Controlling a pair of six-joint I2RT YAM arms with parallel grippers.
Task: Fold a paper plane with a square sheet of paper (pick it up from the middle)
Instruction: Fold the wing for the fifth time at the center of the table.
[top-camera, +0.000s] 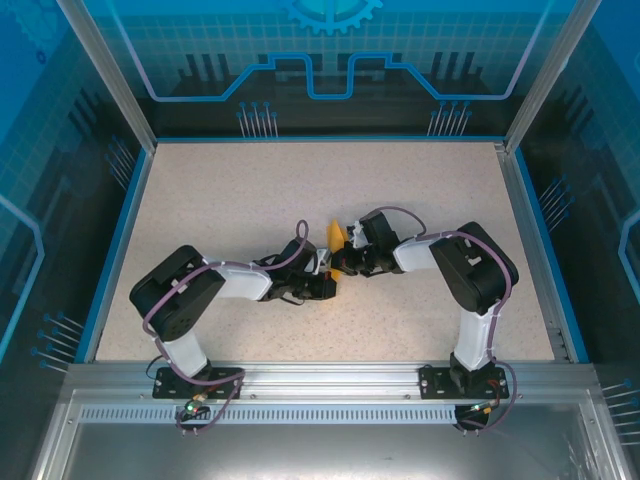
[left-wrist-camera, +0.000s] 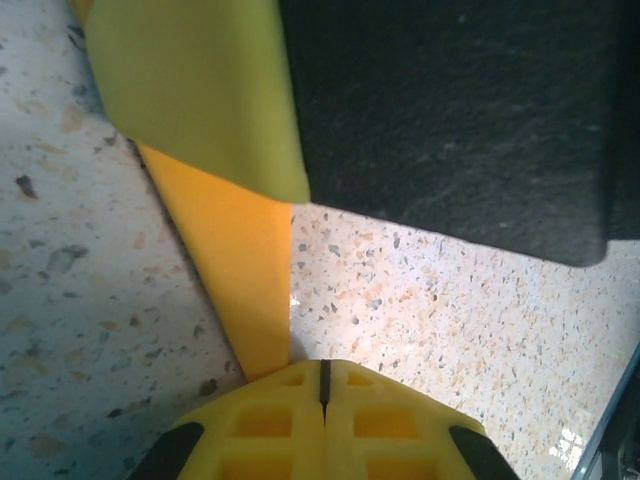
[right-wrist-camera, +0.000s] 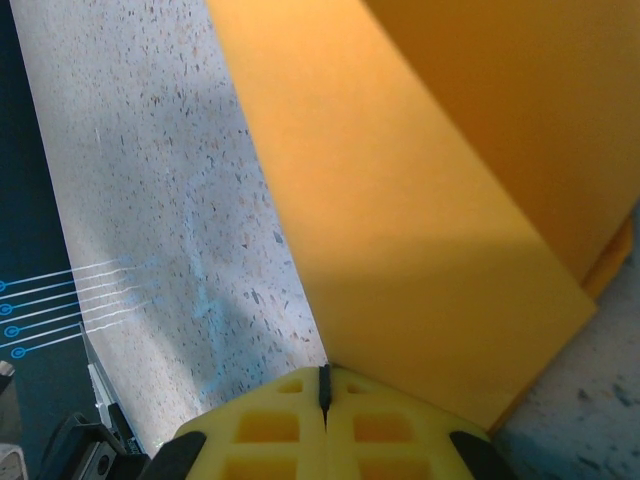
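The orange sheet of paper (top-camera: 338, 235) is folded and stands up off the table between the two gripper tips. My right gripper (right-wrist-camera: 323, 372) is shut, and the paper (right-wrist-camera: 420, 200) comes out of its seam in two overlapping layers. My left gripper (left-wrist-camera: 322, 375) is shut too. A narrow orange strip of the paper (left-wrist-camera: 245, 260) runs down to its left finger, just beside the seam, so I cannot tell whether it is pinched there. The right gripper's yellow finger (left-wrist-camera: 200, 90) and black body (left-wrist-camera: 450, 110) hang close ahead. The paper plane is to be folded from the orange sheet.
The speckled tabletop (top-camera: 300, 180) is bounded by a blue rim (top-camera: 120, 240) and glass walls on three sides. Both arms bend inward from their bases (top-camera: 200, 380) (top-camera: 465, 378) and meet at the middle of the table, tips almost touching.
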